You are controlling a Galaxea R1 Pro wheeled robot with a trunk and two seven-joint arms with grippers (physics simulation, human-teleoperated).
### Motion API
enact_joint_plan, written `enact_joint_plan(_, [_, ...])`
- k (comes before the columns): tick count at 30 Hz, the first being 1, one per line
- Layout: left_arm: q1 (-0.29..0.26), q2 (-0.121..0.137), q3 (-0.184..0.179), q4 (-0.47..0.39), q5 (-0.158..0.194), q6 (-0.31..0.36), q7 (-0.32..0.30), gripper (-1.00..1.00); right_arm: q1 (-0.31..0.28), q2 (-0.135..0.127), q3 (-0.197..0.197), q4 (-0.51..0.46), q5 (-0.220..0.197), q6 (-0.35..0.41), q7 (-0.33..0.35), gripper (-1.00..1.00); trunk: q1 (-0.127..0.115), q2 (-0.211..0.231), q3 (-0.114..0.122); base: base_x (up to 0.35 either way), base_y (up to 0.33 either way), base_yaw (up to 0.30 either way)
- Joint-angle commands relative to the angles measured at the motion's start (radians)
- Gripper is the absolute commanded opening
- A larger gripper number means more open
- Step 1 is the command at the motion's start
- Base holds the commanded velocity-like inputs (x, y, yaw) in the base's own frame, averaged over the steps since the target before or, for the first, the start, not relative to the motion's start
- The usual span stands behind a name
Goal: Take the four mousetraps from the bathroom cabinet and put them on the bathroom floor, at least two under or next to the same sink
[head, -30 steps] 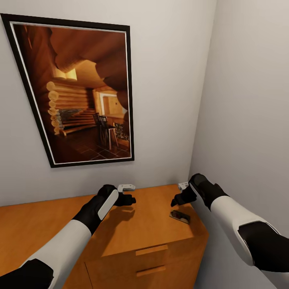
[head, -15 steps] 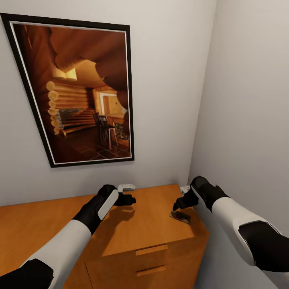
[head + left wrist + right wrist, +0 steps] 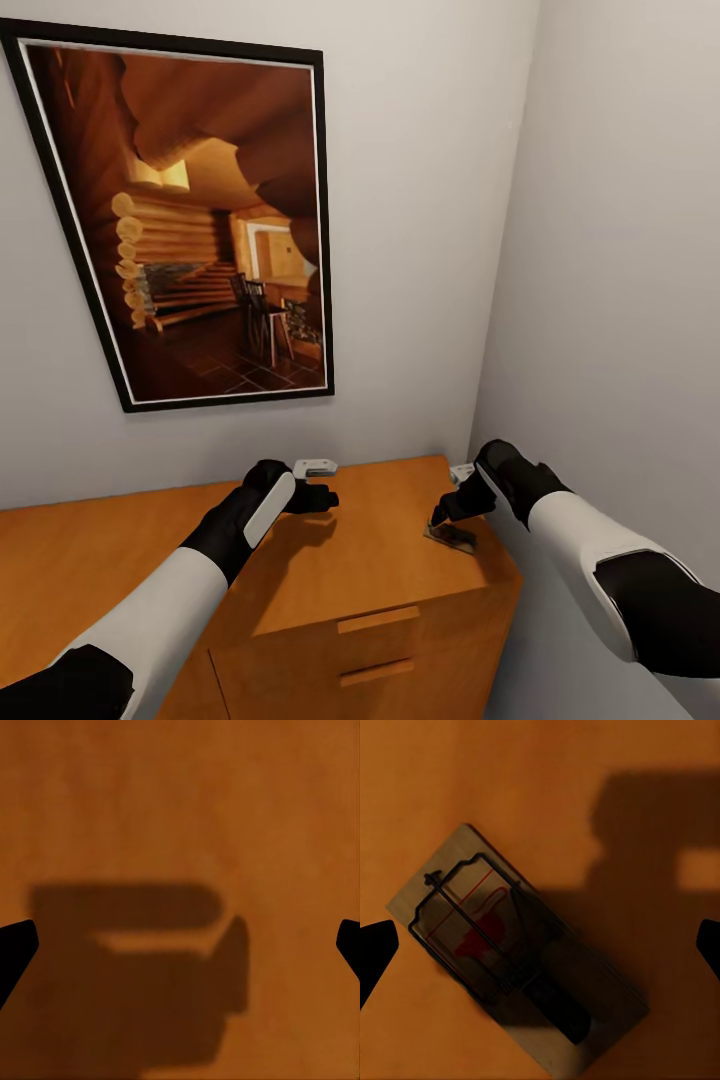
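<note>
One mousetrap (image 3: 450, 537) lies flat on the orange-brown cabinet (image 3: 330, 570), close to the top's right end. In the right wrist view the mousetrap (image 3: 472, 922) is a tan board with dark wire and a red mark, lying diagonally. My right gripper (image 3: 443, 514) hangs open just above it, and its dark fingertips (image 3: 375, 949) stand far apart on either side of the board. My left gripper (image 3: 322, 497) hovers open over bare cabinet wood (image 3: 180, 810) near the back wall, with nothing between its fingertips (image 3: 15, 949).
A large framed picture (image 3: 200, 230) hangs on the wall behind the cabinet. A grey side wall (image 3: 620, 300) stands right against the cabinet's right end, beside my right arm. Two drawer fronts with slim handles (image 3: 378, 622) face me below.
My right gripper has come down and slightly to the right, closer over the mousetrap. The left arm has held still. The head view has tilted slightly.
</note>
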Motion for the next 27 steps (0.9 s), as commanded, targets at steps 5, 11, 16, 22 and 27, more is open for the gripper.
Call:
enact_joint_plan(5, [-0.001, 0.0, -0.002, -0.001, 0.011, 0.002, 0.01, 1.0, 0.0, 0.002, 0.003, -0.002, 0.011, 0.001, 0.009, 1.0, 0.0, -0.001, -0.002, 0.0, 0.0, 0.0])
enact_joint_plan(11, [-0.001, 0.0, -0.002, -0.001, 0.011, 0.002, 0.009, 1.0, 0.0, 0.005, 0.003, -0.002, 0.011, 0.001, 0.009, 1.0, 0.0, -0.001, -0.002, 0.0, 0.0, 0.0])
enact_joint_plan(16, [-0.001, -0.001, -0.002, -0.001, 0.011, 0.002, 0.01, 1.0, -0.001, 0.007, 0.004, -0.002, 0.011, -0.002, 0.008, 1.0, 0.0, -0.001, -0.002, 0.0, 0.0, 0.0])
enact_joint_plan(22, [-0.001, -0.001, -0.002, -0.002, 0.011, 0.002, 0.01, 1.0, -0.001, 0.009, 0.004, -0.001, 0.011, -0.004, 0.007, 1.0, 0.0, -0.001, -0.002, 0.0, 0.0, 0.0])
enact_joint_plan(27, [-0.001, -0.001, -0.001, -0.002, 0.011, 0.002, 0.01, 1.0, -0.001, 0.008, 0.001, 0.0, 0.011, -0.011, 0.006, 1.0, 0.0, -0.001, -0.002, 0.0, 0.0, 0.0])
